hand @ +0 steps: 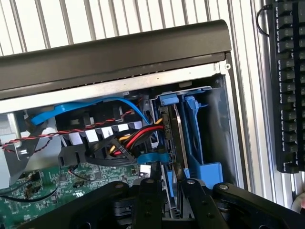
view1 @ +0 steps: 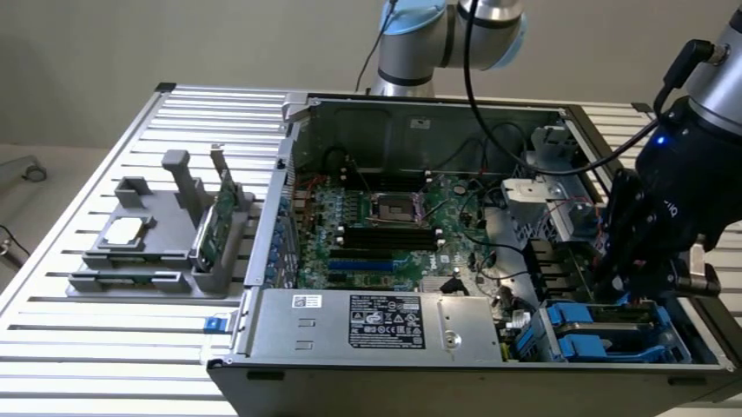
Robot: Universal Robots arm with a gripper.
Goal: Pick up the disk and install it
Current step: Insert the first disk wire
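Disk [hand: 172, 138], a flat silver-grey drive with blue plastic side rails, stands edge-on in the blue bay [hand: 202, 143] at the case's 4 o'clock corner, not yet gripped, between the fingers of the narrowly parted black gripper [hand: 167, 183]; I'd keep it square to the guides, clear of the red-yellow cables [hand: 138, 136].

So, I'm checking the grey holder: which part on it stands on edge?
The green circuit card, upright on the side nearest the computer case; the square silver chip lies flat.
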